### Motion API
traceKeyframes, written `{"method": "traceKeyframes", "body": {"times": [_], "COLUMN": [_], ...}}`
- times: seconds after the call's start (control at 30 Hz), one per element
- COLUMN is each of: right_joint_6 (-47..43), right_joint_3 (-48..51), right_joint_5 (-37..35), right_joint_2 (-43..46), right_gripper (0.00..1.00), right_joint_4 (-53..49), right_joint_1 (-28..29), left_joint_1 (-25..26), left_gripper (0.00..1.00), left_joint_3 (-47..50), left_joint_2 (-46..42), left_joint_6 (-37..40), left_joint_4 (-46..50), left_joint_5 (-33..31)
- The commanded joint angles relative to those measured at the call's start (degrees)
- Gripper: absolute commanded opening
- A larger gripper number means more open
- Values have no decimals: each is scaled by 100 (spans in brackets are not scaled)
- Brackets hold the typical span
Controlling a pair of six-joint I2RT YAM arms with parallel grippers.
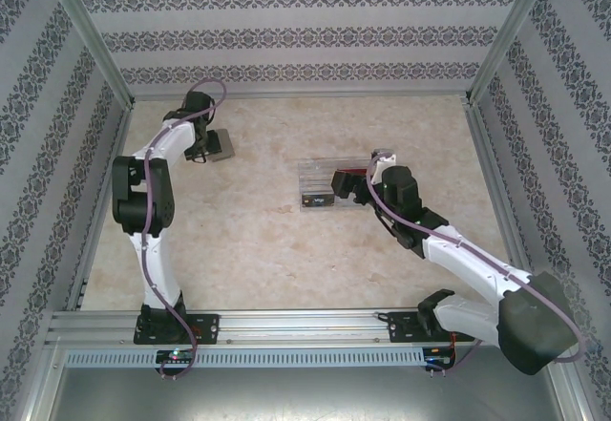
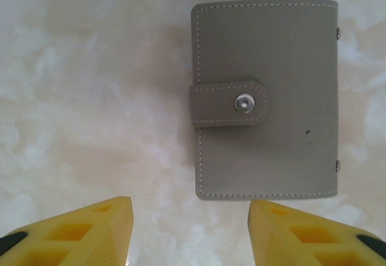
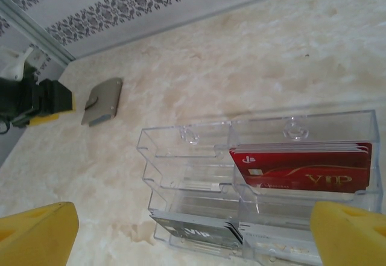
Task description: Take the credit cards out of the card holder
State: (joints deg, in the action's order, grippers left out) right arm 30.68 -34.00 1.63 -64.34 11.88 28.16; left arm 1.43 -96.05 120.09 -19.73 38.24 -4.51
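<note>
The left gripper (image 2: pixel 190 233) is holding its 2 yellow fingers (image 2: pixel 102 230) spread apart, with bare table (image 2: pixel 90 97) showing in the gap, and they are pinching nothing. Just ahead of the fingertips, shifted toward the right-hand one and touching neither, the card holder (image 2: pixel 265 97) is lying flat and folded shut. Its tab (image 2: pixel 226 104) is wrapping over the front panel and fastening with 1 metal snap (image 2: pixel 244 103). The right gripper (image 3: pixel 193 236) is spreading its 2 yellow fingers (image 3: pixel 42 236) wide and gripping nothing. Between and just ahead of them the clear tray (image 3: pixel 181 151) is resting on the table. Red credit cards (image 3: pixel 301 172) are standing in the compartment nearer the right-hand finger, and dark credit cards (image 3: pixel 193 233) are sitting in a compartment closer to the fingertips. Well beyond the left-hand finger, the card holder is lying beside the left gripper.
</note>
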Motion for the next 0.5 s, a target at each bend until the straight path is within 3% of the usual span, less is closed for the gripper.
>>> {"method": "traceKeyframes", "body": {"times": [0.0, 0.47], "right_joint_6": [-219, -209], "right_joint_3": [-221, -448], "right_joint_5": [-348, -484], "right_joint_2": [-13, -355], "right_gripper": [98, 98], "right_joint_4": [-116, -451], "right_joint_1": [122, 190], "left_joint_1": [31, 136], "left_gripper": [54, 51], "left_joint_3": [-659, -2303], "left_joint_2": [351, 1631], "left_joint_6": [331, 580], "left_joint_4": [664, 1342], "left_joint_5": [-228, -301]}}
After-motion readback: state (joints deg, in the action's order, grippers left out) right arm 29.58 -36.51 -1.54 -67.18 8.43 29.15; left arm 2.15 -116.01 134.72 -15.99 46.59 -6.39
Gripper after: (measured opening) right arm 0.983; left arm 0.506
